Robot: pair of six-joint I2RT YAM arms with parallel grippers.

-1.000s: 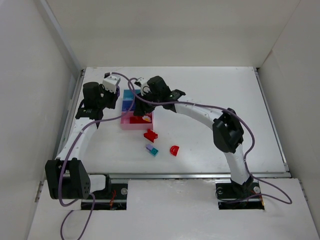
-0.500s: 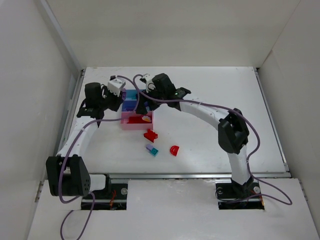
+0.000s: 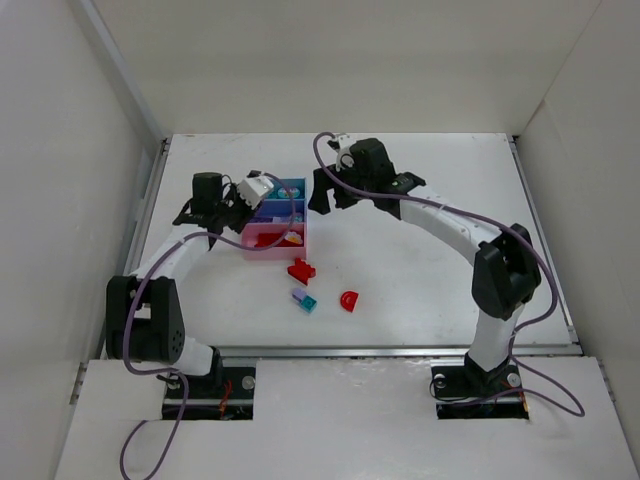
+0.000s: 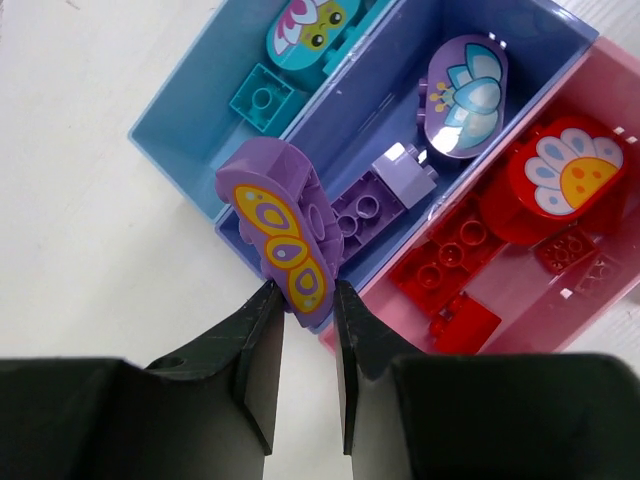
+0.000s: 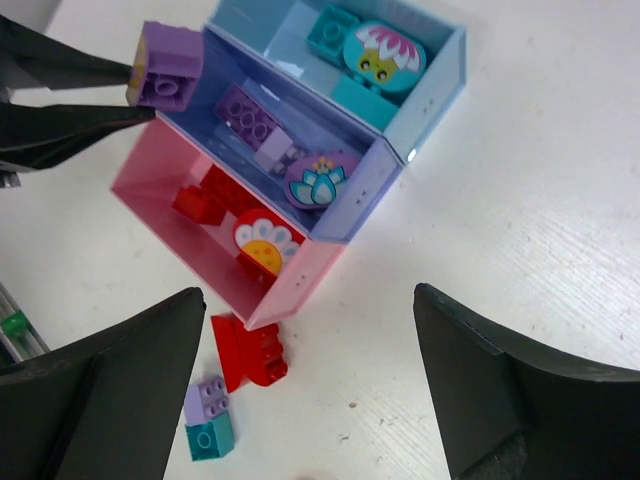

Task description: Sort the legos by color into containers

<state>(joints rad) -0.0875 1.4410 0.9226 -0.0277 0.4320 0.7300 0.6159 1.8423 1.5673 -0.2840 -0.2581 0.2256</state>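
My left gripper [image 4: 303, 290] is shut on a purple butterfly-printed lego [image 4: 285, 235], holding it above the left end of the purple-blue container [image 4: 565, 45]. That container stands between the light blue container [image 4: 180, 130] and the pink container [image 4: 625, 290], each with legos of matching color inside. In the top view the left gripper [image 3: 250, 197] hangs at the containers' left edge. My right gripper [image 3: 320, 198] stands open and empty just right of them. On the table lie a red lego [image 5: 250, 352], a joined lilac-and-teal lego [image 5: 208, 420] and a red arch [image 3: 348, 300].
White walls close the table [image 3: 430, 280] on the left, back and right. A metal rail [image 3: 400, 351] runs along the near edge. Purple cables trail from both arms.
My right gripper has opened wide and drawn back from over the containers to their right side. The left gripper has carried the purple lego rightward to the containers' left edge.
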